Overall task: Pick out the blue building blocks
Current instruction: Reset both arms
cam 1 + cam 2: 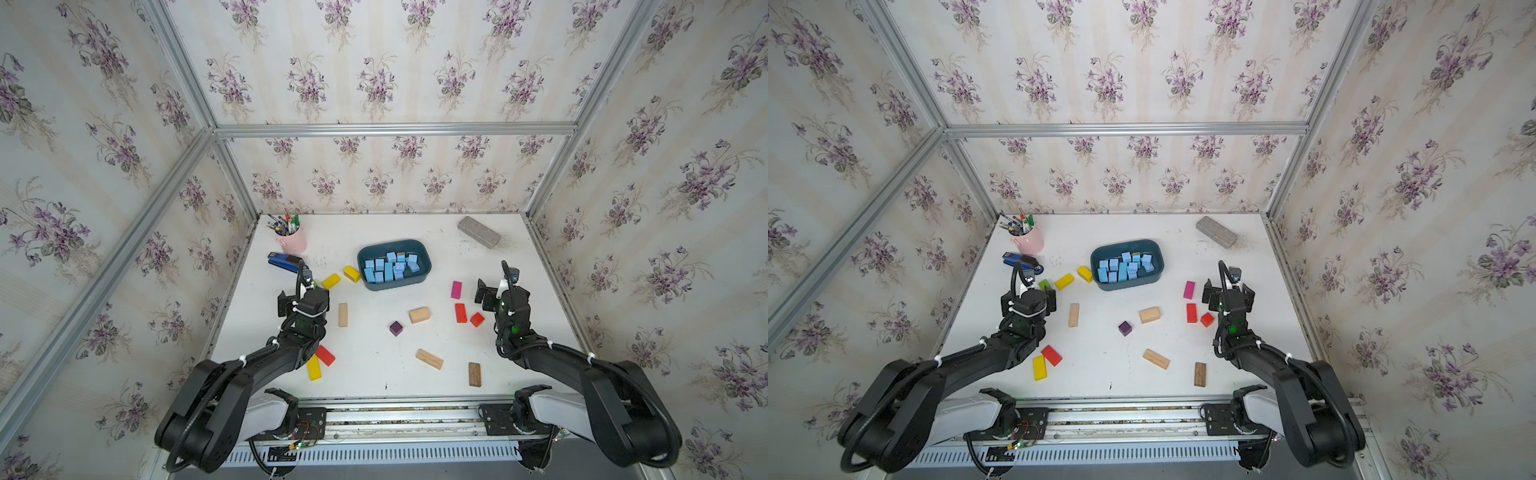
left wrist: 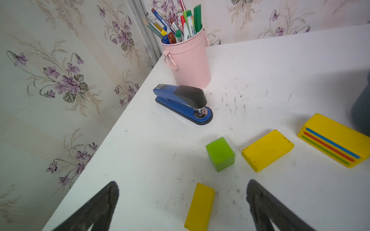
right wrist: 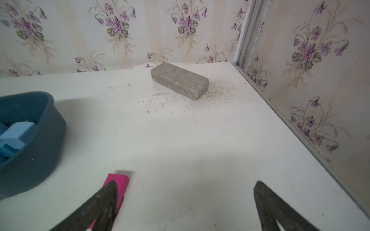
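Several blue building blocks (image 1: 390, 268) (image 1: 1124, 266) (image 3: 16, 134) lie piled inside a teal tub (image 1: 395, 286) (image 1: 1127, 286) (image 3: 40, 160) at the back middle of the white table. My left gripper (image 1: 305, 291) (image 2: 182, 186) hovers left of the tub, open and holding nothing. On the table under its gap lies a yellow block (image 2: 200, 206). My right gripper (image 1: 496, 293) (image 3: 185, 187) hovers right of the tub, open and holding nothing. A pink block (image 1: 456, 289) (image 3: 118, 184) lies by one of its fingers.
A pink pen cup (image 1: 293, 241) and a dark blue stapler (image 1: 284, 261) stand back left; a grey brick (image 1: 478, 232) lies back right. Green (image 2: 220, 154), yellow (image 1: 331, 281), red (image 1: 460, 312), purple (image 1: 396, 328) and plain wood (image 1: 419, 314) blocks are scattered over the table. Walls close three sides.
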Available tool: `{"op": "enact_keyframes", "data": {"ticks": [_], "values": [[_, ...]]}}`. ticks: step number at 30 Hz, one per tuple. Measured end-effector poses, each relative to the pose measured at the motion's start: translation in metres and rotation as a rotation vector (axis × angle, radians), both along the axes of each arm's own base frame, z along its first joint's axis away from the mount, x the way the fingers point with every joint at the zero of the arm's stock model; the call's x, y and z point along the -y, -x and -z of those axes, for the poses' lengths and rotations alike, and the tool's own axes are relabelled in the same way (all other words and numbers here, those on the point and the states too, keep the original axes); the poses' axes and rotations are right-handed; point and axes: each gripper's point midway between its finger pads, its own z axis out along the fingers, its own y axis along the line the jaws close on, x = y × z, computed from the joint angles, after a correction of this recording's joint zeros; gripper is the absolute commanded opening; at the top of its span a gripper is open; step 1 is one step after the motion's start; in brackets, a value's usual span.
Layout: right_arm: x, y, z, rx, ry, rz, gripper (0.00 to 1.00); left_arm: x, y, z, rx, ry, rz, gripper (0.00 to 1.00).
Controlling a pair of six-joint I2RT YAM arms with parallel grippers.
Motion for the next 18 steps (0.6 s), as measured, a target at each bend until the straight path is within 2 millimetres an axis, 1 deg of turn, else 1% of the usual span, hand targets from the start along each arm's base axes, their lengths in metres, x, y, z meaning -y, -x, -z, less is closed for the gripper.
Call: {"op": "enact_keyframes", "data": {"ticks": [1, 3, 5, 7, 9, 10, 11, 13, 14, 15, 17, 18], "values": [[0.0, -0.002, 0.005, -0.002, 0.003, -0.012, 1.0, 0.0, -0.004, 0.0, 0.004, 0.002, 0.004, 0.99], [-0.002, -0.008, 0.009, -0.001, 0.016, -0.041, 1.0, 0.002, -0.015, -0.004, 0.022, 0.014, 0.02, 0.99], [-0.004, -0.016, 0.003, 0.04, 0.032, -0.067, 1.0, 0.002, -0.025, -0.008, 0.031, 0.029, 0.038, 0.99], [-0.001, -0.022, 0.003, 0.064, 0.033, -0.075, 1.0, 0.001, -0.035, -0.007, 0.037, 0.043, 0.065, 0.99], [0.012, -0.024, 0.005, 0.068, 0.018, -0.057, 1.0, -0.001, -0.039, 0.005, 0.033, 0.059, 0.08, 0.99], [0.019, -0.025, 0.003, 0.088, 0.004, -0.05, 1.0, -0.002, -0.038, 0.016, 0.007, 0.066, 0.092, 0.99], [0.023, -0.023, 0.004, 0.107, -0.004, -0.044, 1.0, -0.003, -0.036, 0.022, -0.018, 0.071, 0.102, 0.99], [0.018, -0.02, 0.012, 0.088, -0.018, -0.078, 0.96, -0.002, -0.042, 0.019, -0.002, 0.096, 0.124, 0.99], [0.015, -0.021, 0.008, 0.104, -0.024, -0.095, 0.99, 0.0, -0.046, 0.017, 0.014, 0.11, 0.141, 0.99], [0.013, -0.024, 0.004, 0.122, -0.032, -0.107, 1.0, 0.001, -0.05, 0.02, 0.02, 0.121, 0.157, 0.99], [0.013, -0.028, -0.002, 0.139, -0.037, -0.109, 1.0, 0.004, -0.047, 0.034, -0.027, 0.138, 0.187, 0.99], [0.013, -0.029, -0.005, 0.151, -0.042, -0.108, 1.0, 0.006, -0.048, 0.034, -0.031, 0.144, 0.199, 0.99]]}}
